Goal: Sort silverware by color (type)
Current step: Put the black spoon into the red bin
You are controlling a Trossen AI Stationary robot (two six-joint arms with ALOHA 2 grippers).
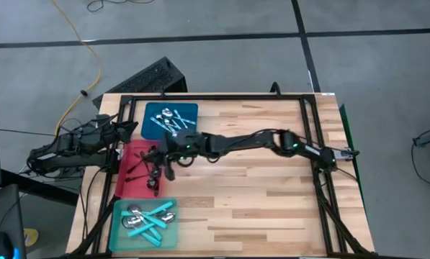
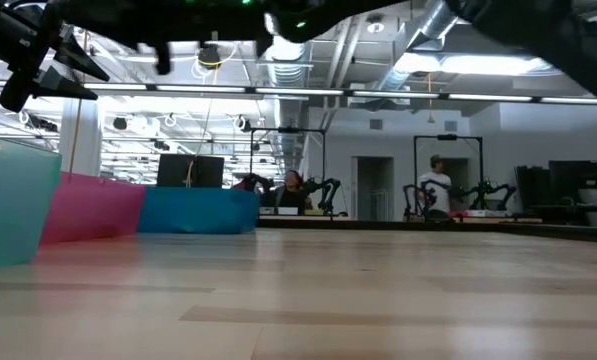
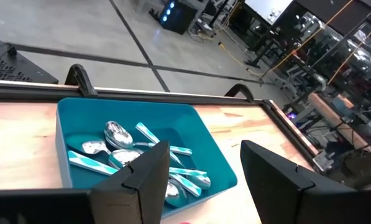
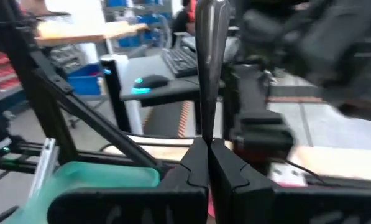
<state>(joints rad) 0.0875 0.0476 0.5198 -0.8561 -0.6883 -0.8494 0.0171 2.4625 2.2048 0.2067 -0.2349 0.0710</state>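
Wooden desk (image 1: 272,194) with a black frame carries three trays down its left side: blue tray (image 1: 151,115) farthest back, red tray (image 1: 128,180) in the middle, teal tray (image 1: 119,232) nearest the front. The sort looks mostly done, since each tray already holds one kind.

Right arm stretches across the desk so its hand (image 1: 164,160) hangs over the red tray. Right hand (image 4: 208,163) is pinched tight on a dark spoon (image 4: 210,68), which stands upright from the fingertips; likely held by one end so it can drop straight into the red tray, where the black spoons (image 1: 151,180) lie.

Left arm waits off the desk's left edge, its hand (image 3: 201,177) partly open and empty, facing the blue tray.

Silver spoons with turquoise handles (image 3: 135,155) lie in the blue tray. More turquoise-handled spoons (image 1: 150,221) fill the teal tray.
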